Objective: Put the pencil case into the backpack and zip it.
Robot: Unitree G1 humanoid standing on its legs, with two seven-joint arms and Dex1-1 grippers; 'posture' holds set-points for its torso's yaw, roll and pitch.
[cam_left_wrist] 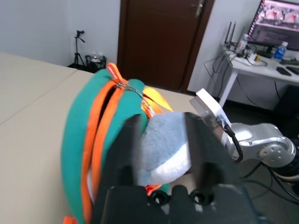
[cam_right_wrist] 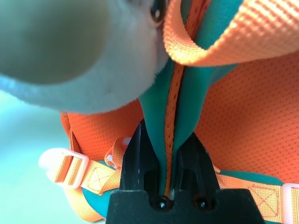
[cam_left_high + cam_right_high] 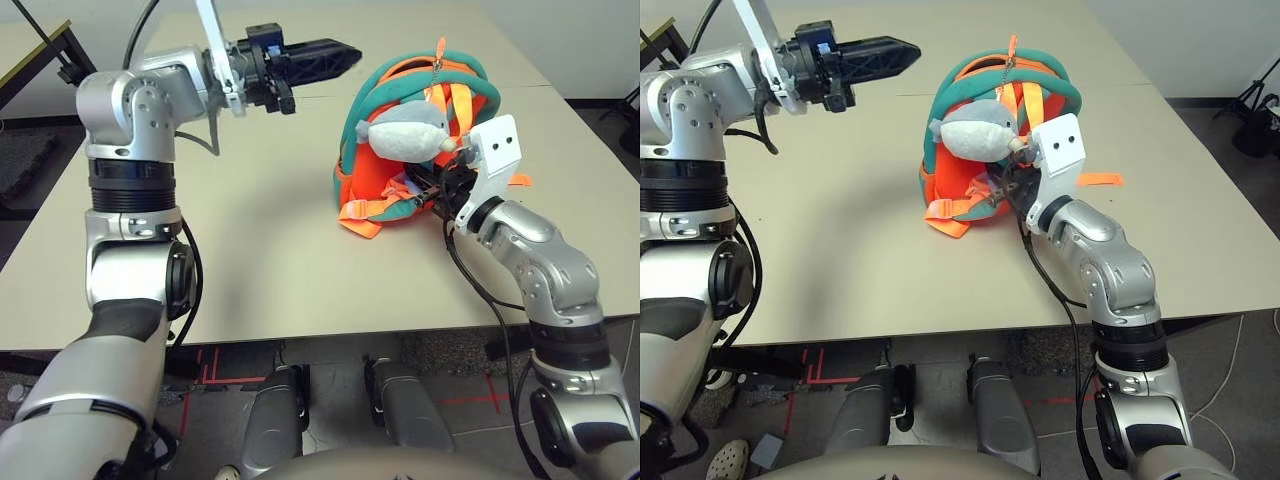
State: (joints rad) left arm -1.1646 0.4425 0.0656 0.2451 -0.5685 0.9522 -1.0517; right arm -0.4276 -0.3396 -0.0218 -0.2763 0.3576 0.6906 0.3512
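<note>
The small orange backpack with teal trim and padded straps (image 3: 400, 160) is sitting upright on the beige bench (image 3: 250, 240), right of centre, with its grey-white plush fish toy (image 3: 405, 132) hanging on the side facing the robot. Orange webbing straps (image 3: 362, 215) are trailing onto the bench at its base.

The right tool (image 2: 166, 154) is pressing in low on the backpack, just under the plush fish, its black fingers (image 2: 138, 156) pinching a teal padded strap with an orange seam (image 2: 172, 126) (grip clear in the right wrist view). A white plate on the right wrist (image 3: 495, 150) is standing beside the fish.

The left tool (image 3: 340, 55) is hovering level above the bench, up and to the left of the backpack, well apart from it, pointing toward its top. In the left wrist view its black fingers (image 1: 121, 154) are standing spread with nothing between them, the fish and the backpack's zipper edge (image 1: 105, 105) showing beyond.

The pencil case is not visible, so its place cannot be told.
</note>
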